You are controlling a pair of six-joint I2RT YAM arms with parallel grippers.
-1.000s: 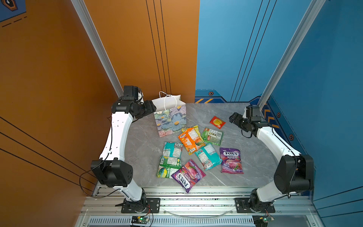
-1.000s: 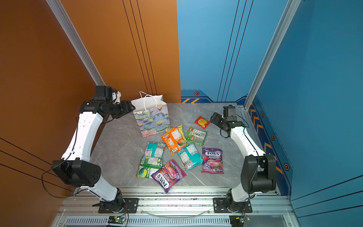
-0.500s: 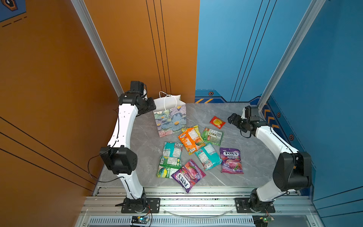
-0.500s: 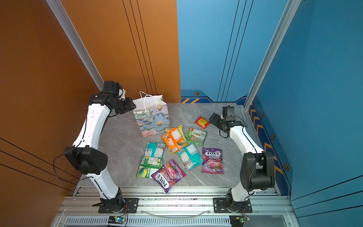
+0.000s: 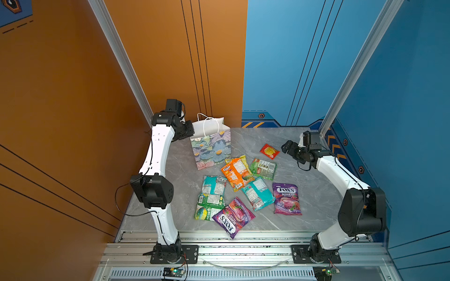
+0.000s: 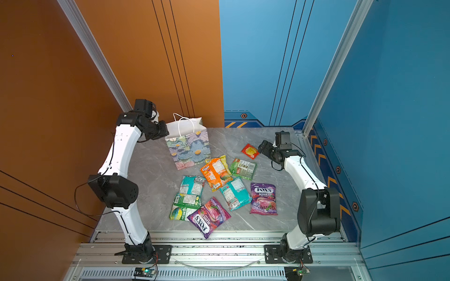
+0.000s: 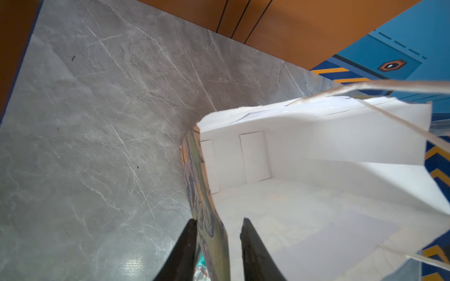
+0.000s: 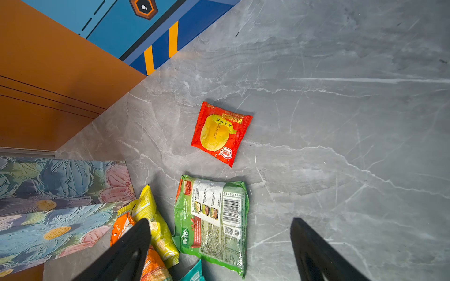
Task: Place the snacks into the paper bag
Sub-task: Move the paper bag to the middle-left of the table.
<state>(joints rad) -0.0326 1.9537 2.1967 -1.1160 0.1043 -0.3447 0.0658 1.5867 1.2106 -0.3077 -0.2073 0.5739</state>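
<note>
Now the left hand is narrowly straddling one wall of the paper bag, grip unclear; the right hand is gaping wide.

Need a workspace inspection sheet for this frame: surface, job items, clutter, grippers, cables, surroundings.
Surface: grey marble-look table, no spills seen.
Job's things: paper bag upright at the far left of the table, inside empty in the left wrist view. Nine snacks all lie on the table. The orange packet overlaps the yellow packet; the red packet lies apart.
Clutter: nothing seen.
Grippers: left gripper straddles a patterned bag wall at the rim, one finger inside, one outside; grip unconfirmed. Right gripper open, empty, above the table near the red packet.
Cables: black cable loops off the left elbow; short black cable hangs below the right wrist. Neither touches the snacks.
Surroundings: orange and blue wall panels, aluminium frame posts.
</note>
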